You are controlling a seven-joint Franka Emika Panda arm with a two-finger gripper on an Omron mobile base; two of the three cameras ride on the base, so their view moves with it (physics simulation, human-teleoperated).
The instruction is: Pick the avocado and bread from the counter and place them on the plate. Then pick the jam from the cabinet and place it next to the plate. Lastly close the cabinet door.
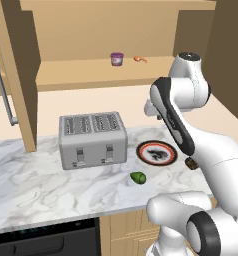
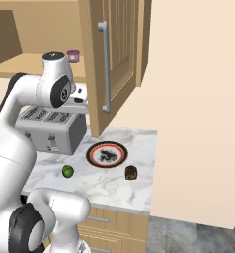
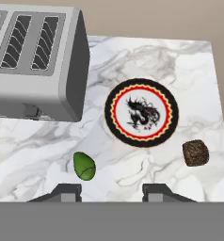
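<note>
Still on step one: the gripper [image 3: 111, 190] hangs above the counter [image 3: 34, 150], jaws open and empty. Avocado [image 3: 84, 165] sits lower left in the hand view, bread [image 3: 195, 153] lower right, plate [image 3: 141, 112] center. Next move should be dropping onto the avocado.

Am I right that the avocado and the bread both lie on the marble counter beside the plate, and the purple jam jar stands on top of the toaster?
Not quite. The avocado and bread do lie on the counter beside the plate, but the jam stands on the cabinet shelf, above the toaster. The left base view shows it.
</note>
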